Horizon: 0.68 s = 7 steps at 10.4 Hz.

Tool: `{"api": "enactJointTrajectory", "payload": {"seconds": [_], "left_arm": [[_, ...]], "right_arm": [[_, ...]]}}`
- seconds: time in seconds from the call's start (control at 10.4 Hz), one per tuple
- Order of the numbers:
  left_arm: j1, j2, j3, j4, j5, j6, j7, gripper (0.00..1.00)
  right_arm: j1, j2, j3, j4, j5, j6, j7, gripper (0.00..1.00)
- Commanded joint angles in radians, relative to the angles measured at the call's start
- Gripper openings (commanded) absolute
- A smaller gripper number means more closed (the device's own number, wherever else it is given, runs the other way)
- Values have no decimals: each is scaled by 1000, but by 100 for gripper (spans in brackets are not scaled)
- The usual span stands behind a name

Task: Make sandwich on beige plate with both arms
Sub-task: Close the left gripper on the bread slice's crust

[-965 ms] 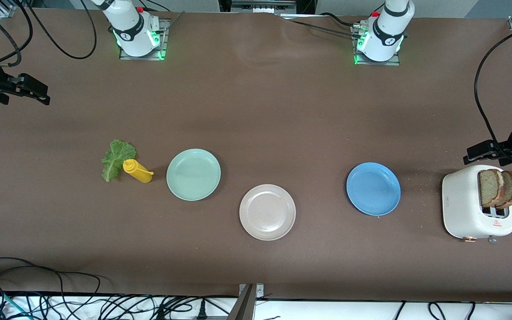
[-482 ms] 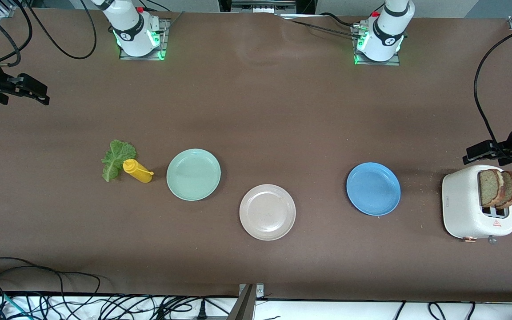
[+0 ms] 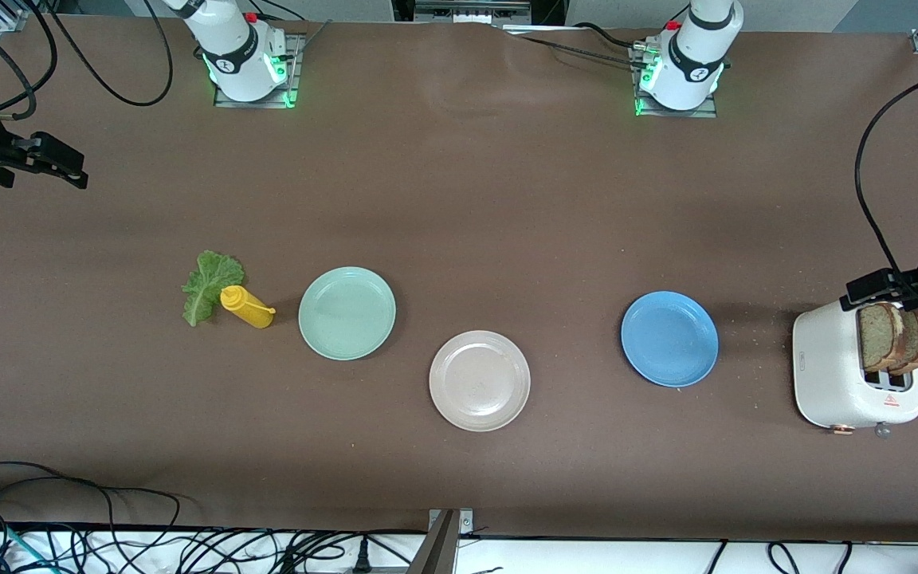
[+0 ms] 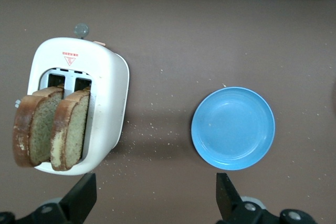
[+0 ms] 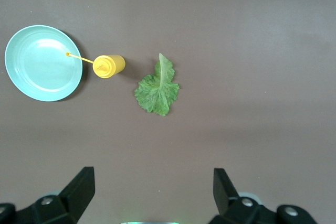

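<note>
The beige plate [image 3: 479,381] lies bare near the middle of the table. Two brown bread slices [image 3: 895,338] [image 4: 50,136] stand upright in the white toaster [image 3: 837,375] [image 4: 111,85] at the left arm's end. A ruffled green lettuce leaf [image 3: 206,285] [image 5: 157,88] lies flat toward the right arm's end. My left gripper [image 3: 865,288] [image 4: 156,203] hangs open and holds nothing, over the toaster's edge that faces the arm bases. My right gripper [image 3: 68,169] [image 5: 155,198] is open too, high over bare table at the right arm's end, with nothing between its fingers.
A yellow squeeze bottle [image 3: 246,307] [image 5: 109,65] lies between the lettuce and a mint green plate [image 3: 347,312] [image 5: 39,61]. A blue plate [image 3: 669,339] [image 4: 232,128] lies between the beige plate and the toaster. Crumbs dot the table by the toaster.
My left gripper has shifted from over the table beside the toaster to over the toaster's edge, close to the bread slices. The right gripper has barely moved.
</note>
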Motion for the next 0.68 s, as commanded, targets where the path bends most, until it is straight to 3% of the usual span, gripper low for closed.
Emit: {"api": "enactJointTrajectory", "payload": {"seconds": [0.0,0.29,0.58], "left_arm": [[41,32,-4,6,14,16,87,100],[66,112,-3,78,14,34,147,100],[72,160,0,83,45,97,162,100]], "right_arm": [[2,-8,0,1,-14,1,-8,100],[2,-7,0,0,-14,1,-8,100],[2,-7,2,0,-14,1,-8,100]]}}
